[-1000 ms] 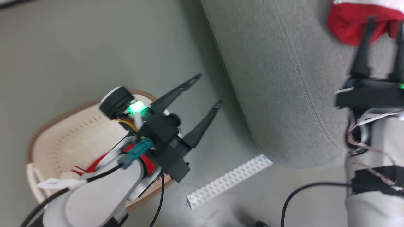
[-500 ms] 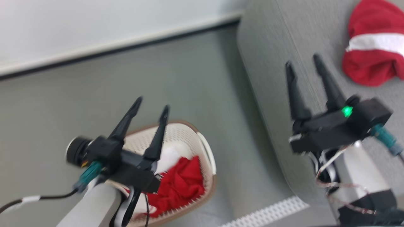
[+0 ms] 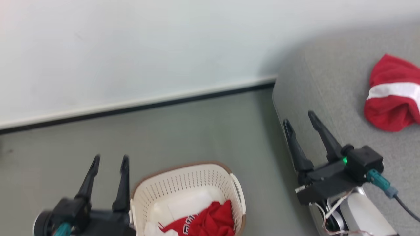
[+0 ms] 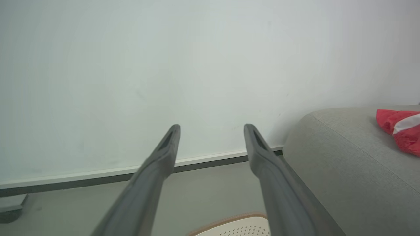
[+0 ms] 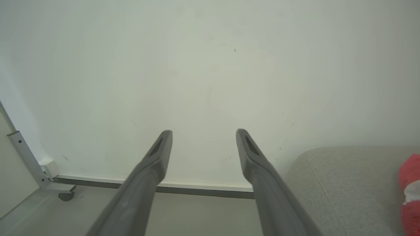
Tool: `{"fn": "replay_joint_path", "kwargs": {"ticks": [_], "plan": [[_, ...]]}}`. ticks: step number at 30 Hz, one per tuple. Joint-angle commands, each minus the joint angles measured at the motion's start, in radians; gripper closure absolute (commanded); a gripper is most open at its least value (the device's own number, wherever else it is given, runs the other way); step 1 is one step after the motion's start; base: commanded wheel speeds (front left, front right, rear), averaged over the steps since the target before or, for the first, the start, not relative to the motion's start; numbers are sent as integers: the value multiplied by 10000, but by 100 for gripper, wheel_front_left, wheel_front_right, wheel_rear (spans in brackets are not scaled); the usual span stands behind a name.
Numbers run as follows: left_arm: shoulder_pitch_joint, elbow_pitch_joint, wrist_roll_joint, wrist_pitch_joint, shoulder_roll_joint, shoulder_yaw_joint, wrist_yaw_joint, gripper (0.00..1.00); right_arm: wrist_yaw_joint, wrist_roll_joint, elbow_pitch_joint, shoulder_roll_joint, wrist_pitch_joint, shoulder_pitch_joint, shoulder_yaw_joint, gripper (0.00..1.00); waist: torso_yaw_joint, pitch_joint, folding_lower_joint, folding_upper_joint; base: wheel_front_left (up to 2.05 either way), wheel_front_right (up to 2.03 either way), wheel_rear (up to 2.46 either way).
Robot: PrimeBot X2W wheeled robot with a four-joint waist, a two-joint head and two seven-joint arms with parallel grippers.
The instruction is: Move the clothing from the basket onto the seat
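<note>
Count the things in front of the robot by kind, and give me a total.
Garments: 2, the garment on the seat and the heap in the basket, counted as one
Baskets: 1
Seats: 1
Grippers: 2, left gripper and right gripper, both open
Total: 6

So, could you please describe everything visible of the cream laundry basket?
The cream plastic laundry basket, with a brown rim and rows of small holes, stands upright on the grey floor, cut off by the head view's bottom edge. A white handle sits on its right side. Crumpled red-and-white clothing lies inside.
</note>
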Motion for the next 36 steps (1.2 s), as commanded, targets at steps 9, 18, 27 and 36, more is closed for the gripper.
{"fn": "replay_joint_path", "kwargs": {"ticks": [9,18,27,36], "plan": [[2131,-634,470,-51,-123,1138,-103,0,1,-308,52,334,-14,1594,-418,0,586,-1629,2,2,0,0,0],[3439,-752,1259,-52,-562,2028,-794,0,1,-627,-3,514,-15,2431,-417,0,558,-1935,2,2,0,0,0],[3783,-295,1944,-52,-1182,2550,-1589,0,1,-831,-46,711,-14,2890,-589,0,547,-2003,2,2,0,0,0],[3721,-37,2410,-53,-1579,2905,-2108,0,1,-894,-75,750,-14,2977,-687,0,561,-2005,2,2,0,0,0]]}}
